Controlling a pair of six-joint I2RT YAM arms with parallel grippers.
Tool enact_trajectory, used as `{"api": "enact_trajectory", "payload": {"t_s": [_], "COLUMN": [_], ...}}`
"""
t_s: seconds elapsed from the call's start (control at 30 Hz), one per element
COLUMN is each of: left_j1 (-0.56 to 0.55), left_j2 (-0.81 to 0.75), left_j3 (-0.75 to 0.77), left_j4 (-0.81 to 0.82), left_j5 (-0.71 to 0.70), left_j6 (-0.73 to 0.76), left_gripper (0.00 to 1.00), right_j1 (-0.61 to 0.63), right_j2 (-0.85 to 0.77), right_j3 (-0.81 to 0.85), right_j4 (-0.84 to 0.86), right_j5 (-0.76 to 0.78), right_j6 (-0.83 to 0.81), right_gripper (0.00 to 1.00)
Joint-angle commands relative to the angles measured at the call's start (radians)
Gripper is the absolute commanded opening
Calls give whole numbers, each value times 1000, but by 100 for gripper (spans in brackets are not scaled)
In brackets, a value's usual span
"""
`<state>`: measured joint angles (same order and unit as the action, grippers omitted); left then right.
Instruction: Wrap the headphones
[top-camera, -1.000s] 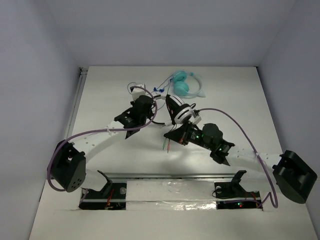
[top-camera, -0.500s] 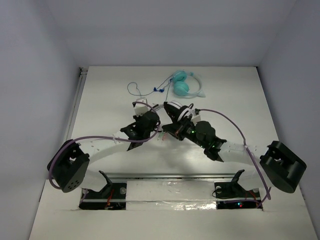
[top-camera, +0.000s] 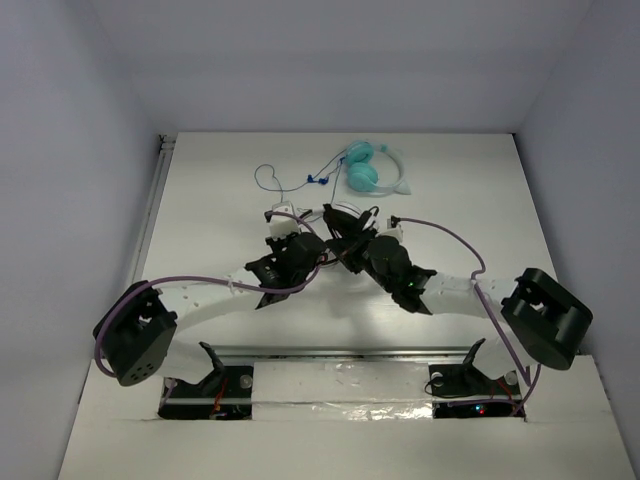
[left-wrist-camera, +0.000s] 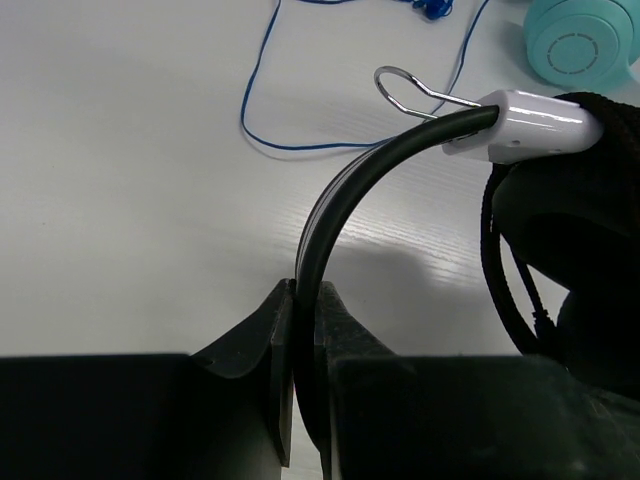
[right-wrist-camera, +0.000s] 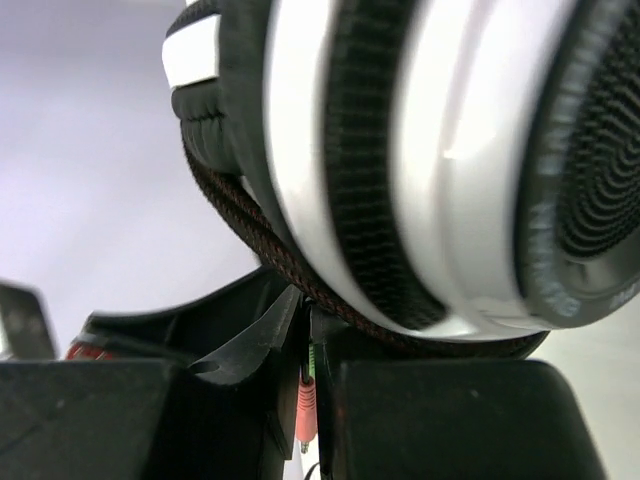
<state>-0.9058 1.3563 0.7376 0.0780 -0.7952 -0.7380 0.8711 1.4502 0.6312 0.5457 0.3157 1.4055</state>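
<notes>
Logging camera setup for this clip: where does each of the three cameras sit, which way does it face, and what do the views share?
Top external: above and behind the arm bases, looking down at the table; both arms show, left claw and right claw meeting at the headphones.
Left wrist: on the left arm, looking out across the table; own fingers clamp the headband.
Right wrist: on the right arm, close under an earcup; own fingers below the braided cable.
Shared: top and left wrist both show the teal headphones.
</notes>
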Motion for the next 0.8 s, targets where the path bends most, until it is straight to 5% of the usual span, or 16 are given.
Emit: {"api": "enact_trajectory", "payload": {"t_s": [0.0,0.77], "left_j1": [-87,-159], "left_j2": [-22,21], "left_j3": [52,105], "left_j4": [49,28], "left_j5": [79,30], "left_j6": [-8,0], "left_gripper": [0,0], "right_j1": [-6,101], "right_j2": [16,253], "right_j3": [68,361], "right_j4": [43,-388], "right_j5": [138,408], "right_j6": [13,-103], "right_gripper": [14,17]}}
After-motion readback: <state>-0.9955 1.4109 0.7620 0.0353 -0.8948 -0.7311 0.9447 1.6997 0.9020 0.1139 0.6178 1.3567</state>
